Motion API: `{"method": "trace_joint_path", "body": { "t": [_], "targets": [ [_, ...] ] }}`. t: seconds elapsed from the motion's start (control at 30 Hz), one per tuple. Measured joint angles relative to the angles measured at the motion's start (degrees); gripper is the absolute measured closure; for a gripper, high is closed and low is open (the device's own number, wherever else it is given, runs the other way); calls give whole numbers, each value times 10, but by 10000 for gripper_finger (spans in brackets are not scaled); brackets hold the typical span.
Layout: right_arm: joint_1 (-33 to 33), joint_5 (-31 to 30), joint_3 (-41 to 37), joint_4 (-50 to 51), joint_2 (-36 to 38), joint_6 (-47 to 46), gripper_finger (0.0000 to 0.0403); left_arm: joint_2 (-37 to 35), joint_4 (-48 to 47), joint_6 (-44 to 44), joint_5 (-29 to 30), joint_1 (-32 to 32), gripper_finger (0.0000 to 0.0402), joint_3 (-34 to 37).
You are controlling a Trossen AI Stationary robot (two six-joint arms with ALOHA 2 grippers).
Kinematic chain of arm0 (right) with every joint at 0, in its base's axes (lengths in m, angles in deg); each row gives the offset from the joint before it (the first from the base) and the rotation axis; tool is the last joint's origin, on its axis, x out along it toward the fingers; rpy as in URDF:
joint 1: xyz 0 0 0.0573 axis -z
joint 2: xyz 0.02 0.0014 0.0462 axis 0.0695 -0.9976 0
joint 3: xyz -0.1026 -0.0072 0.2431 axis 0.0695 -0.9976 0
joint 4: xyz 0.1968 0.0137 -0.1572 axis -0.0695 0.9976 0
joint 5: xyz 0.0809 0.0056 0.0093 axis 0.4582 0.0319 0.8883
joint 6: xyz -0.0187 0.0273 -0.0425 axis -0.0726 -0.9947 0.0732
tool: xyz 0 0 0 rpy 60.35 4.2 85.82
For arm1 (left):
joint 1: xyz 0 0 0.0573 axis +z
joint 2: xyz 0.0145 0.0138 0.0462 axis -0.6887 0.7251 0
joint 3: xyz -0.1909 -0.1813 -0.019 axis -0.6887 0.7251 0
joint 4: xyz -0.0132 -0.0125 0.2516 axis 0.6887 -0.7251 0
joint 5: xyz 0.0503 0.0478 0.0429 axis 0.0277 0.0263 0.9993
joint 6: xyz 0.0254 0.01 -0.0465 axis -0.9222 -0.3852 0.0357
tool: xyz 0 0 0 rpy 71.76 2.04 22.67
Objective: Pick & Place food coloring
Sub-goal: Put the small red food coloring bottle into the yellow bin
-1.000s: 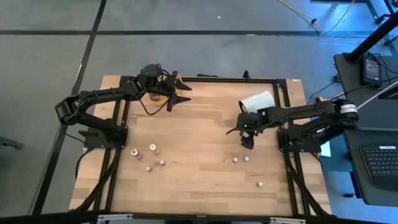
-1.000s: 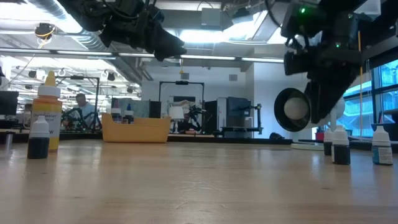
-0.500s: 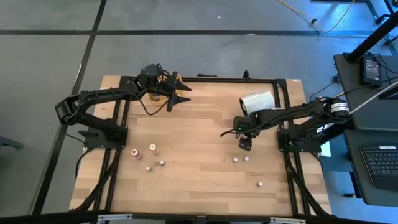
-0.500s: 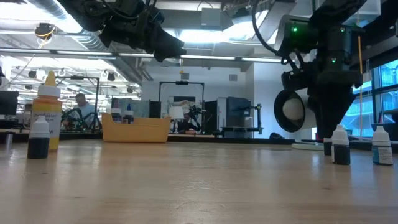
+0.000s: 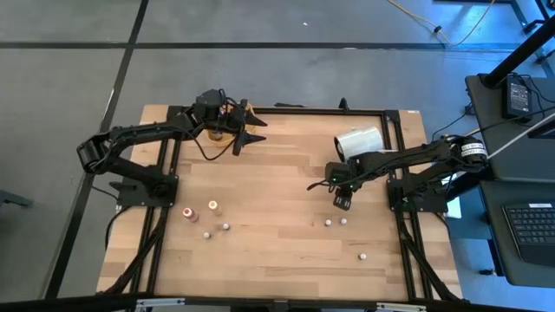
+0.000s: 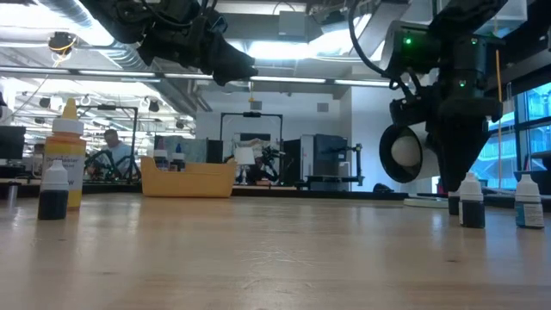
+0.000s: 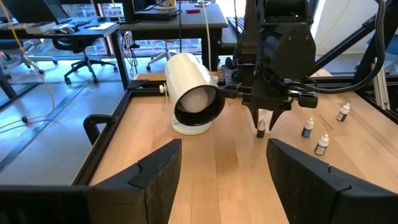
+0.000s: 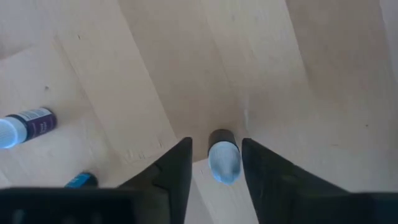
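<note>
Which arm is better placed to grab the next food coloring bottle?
The right. Its gripper is open, pointing down with a bottle between its fingers. The left gripper hovers open at the table's far edge, away from every bottle.

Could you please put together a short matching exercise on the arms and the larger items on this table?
Things:
1. white cylinder
2. plastic tray
3. left gripper
4. right gripper

States:
A. pointing down, fingers either side of a small bottle
B. held up off the table on a stand
C. open and empty, held in the air
D. yellow-orange, sitting flat on the table

Pairs: 1-B, 2-D, 3-C, 4-A
</note>
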Motion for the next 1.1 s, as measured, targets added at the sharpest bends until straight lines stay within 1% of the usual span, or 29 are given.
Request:
{"method": "trace_joint_path", "body": {
  "t": [0.13,0.73,1.1],
  "targets": [
    [0,0,0,6,0,1,271,0,0,0,0,0,175,0],
    [0,-4,0,11,0,2,272,0,0,0,1,0,174,0],
    [0,-5,0,16,0,-2,272,0,0,-16,1,0,174,0]
  ]
}}
